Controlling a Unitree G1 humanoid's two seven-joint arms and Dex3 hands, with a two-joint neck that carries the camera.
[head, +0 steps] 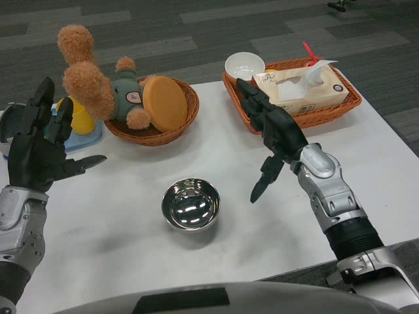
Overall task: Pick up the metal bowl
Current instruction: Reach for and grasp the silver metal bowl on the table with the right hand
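The metal bowl [190,204] stands upright on the white counter [118,222], near the front edge and roughly midway between the two hands, touched by neither. It is empty, its polished inside showing reflections. The right hand [272,127] hangs above the counter just to the bowl's right and a little behind it, fingers stretched out straight and close together, thumb pointing down toward the surface; it holds nothing. The left hand [36,147] is raised at the counter's left side, well apart from the bowl, fingers spread upward, thumb pointing toward the middle, also holding nothing.

Bare counter surrounds the bowl on all sides, with open room between it and each hand.

Farther back on the left, a round wicker basket [180,127] holds a plush toy [98,82] and an orange disc [165,103] leaning on its rim. Beside it at the left edge a yellow cup [80,118] sits on a pale blue plate [88,139]. At the far right, a rectangular wicker tray [327,111] carries a tissue box [304,88] and a white bowl [244,65]. Beyond the far edge lies grey carpet [216,26].
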